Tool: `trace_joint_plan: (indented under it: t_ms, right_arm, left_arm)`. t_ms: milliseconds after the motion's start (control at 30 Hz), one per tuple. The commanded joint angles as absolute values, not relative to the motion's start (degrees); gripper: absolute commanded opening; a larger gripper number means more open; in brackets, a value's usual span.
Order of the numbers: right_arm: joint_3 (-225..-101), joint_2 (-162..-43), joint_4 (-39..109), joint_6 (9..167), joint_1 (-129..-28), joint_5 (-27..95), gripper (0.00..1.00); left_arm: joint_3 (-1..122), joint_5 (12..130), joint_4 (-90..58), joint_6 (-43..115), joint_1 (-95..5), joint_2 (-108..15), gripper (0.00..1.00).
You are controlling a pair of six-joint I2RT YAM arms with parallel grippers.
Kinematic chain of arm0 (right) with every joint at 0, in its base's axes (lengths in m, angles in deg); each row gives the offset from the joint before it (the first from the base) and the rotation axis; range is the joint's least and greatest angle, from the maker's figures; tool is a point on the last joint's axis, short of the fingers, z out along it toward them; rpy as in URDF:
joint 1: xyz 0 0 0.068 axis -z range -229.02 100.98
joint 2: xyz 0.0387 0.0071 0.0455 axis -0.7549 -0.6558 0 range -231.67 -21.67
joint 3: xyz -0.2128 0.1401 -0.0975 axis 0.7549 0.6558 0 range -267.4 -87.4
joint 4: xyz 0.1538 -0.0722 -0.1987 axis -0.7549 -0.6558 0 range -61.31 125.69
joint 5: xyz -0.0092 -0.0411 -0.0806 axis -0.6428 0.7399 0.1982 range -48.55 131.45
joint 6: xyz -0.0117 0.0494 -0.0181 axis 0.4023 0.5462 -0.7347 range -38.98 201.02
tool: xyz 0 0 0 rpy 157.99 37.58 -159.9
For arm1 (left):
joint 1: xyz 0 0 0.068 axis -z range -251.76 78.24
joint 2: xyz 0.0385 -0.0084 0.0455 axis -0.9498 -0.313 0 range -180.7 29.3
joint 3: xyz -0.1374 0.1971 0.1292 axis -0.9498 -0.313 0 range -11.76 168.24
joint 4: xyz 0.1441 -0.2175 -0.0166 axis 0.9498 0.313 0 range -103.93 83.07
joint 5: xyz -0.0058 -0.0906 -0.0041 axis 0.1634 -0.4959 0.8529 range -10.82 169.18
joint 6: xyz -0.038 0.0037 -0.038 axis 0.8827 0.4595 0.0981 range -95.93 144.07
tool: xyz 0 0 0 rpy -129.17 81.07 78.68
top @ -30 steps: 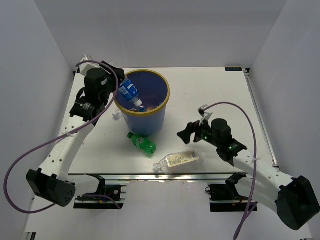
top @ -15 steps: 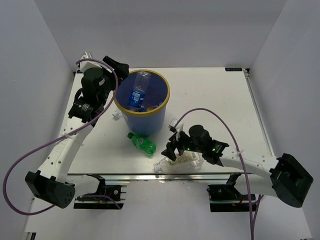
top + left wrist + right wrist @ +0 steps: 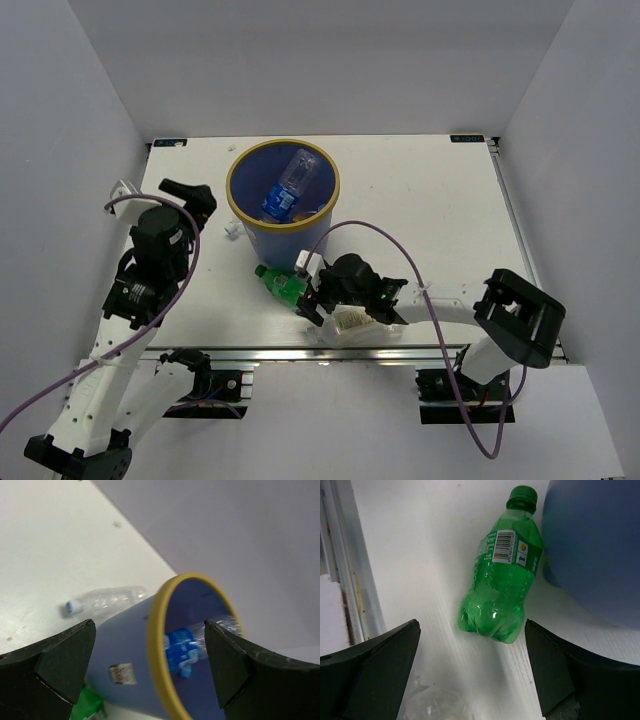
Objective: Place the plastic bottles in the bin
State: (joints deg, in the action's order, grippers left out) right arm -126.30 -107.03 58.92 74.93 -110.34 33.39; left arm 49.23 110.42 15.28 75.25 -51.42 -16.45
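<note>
Beside the bin point(image 3: 268, 245), right gripper point(image 3: 471, 627) gapes over the green bottle point(image 3: 505, 580); next, lower and pinch; left gripper point(image 3: 150, 630) wide, empty

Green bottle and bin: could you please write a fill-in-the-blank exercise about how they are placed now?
1. The green bottle lies on its ___ on the table.
2. The clear bottle with a blue label rests ___ the bin.
3. The jaws of the right gripper, which faces the green bottle, stand ___.

Missing words: side; inside; open.
</note>
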Motion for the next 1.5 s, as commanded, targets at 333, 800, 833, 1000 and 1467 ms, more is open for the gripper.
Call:
trace_joint_plan:
  t_ms: [333, 800, 833, 1000, 1467]
  right_arm:
    - [-130.1, -119.1, 70.1, 71.0, -112.9, 39.6, 0.89]
    - [-128.7, -119.7, 74.3, 70.9, -116.3, 48.5, 0.38]
    - [-128.8, -119.2, 73.9, 70.7, -116.4, 47.6, 0.34]
    - [-130.2, -113.4, 69.2, 67.5, -118.6, 43.2, 0.29]
    - [-141.0, -91.0, 56.8, 65.4, -117.9, 34.8, 0.31]
  left_arm:
    - [42.7, 117.6, 29.5, 82.3, -51.6, -12.1, 0.98]
    - [41.9, 121.9, 32.8, 85.9, -51.5, -11.9, 0.98]
    - [41.8, 122.4, 33.1, 86.1, -51.5, -11.6, 0.98]
    - [41.7, 124.0, 33.7, 86.7, -51.6, -11.0, 0.98]
    - [41.6, 125.4, 34.8, 86.5, -51.5, -10.1, 0.98]
